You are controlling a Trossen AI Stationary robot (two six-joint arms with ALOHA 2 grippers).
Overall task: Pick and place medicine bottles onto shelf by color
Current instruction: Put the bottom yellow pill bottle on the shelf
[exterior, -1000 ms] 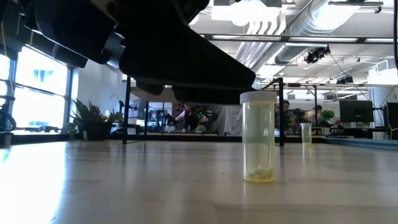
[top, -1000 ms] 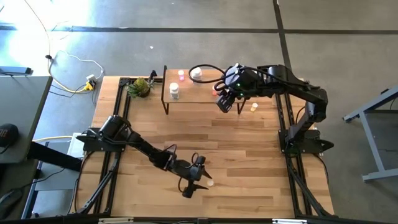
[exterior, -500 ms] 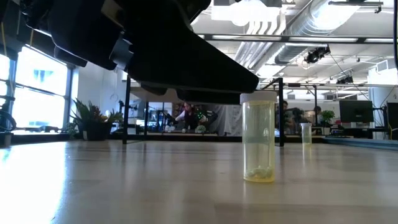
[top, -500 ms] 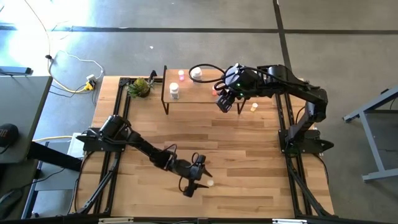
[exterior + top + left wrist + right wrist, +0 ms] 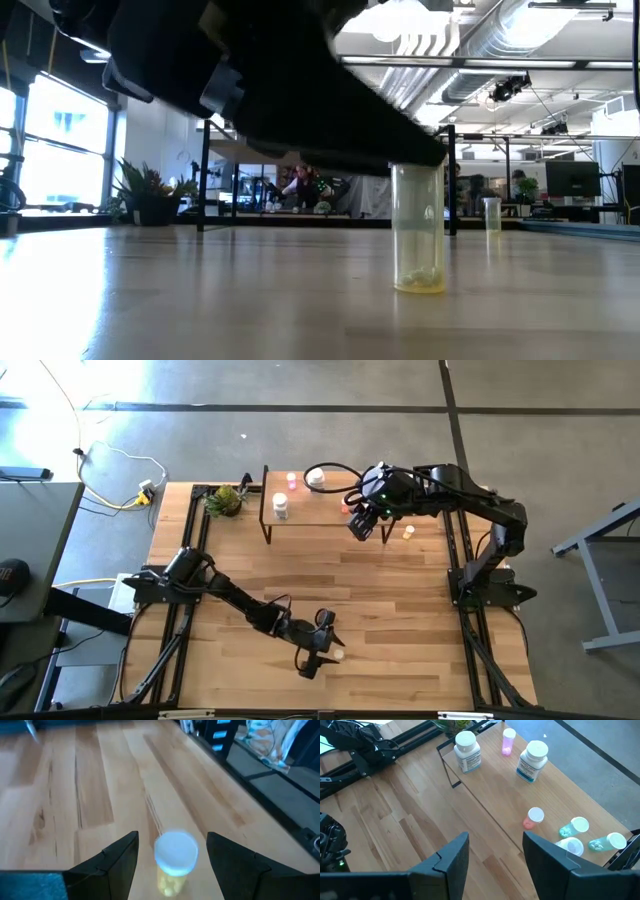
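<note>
A yellow medicine bottle [image 5: 174, 857] with a white cap stands upright on its base near the table's front edge [image 5: 418, 232]. My left gripper [image 5: 172, 840] is low over the table [image 5: 328, 649] and open. Its two fingers stand on either side of the bottle's cap, with a gap on each side. The shelf [image 5: 312, 508] stands at the table's far side. It carries two white bottles [image 5: 467, 751] [image 5: 534, 760] and a pink one [image 5: 508, 741]. My right gripper [image 5: 495, 840] hangs open above the shelf's right part [image 5: 361, 526] with nothing between its fingers.
An orange bottle [image 5: 534, 817] and several pale green ones [image 5: 575, 827] stand on the shelf's right part. Another small orange bottle [image 5: 408, 532] stands on the table at the far right. A leafy plant [image 5: 226, 500] sits at the far left corner. Black rails [image 5: 190, 540] run along both table sides.
My left gripper has crept toward the table's right edge, staying low, and its fingers have come around the yellow bottle's cap. In the low view the dark gripper now hides that cap. The bottle has stayed where it was.
</note>
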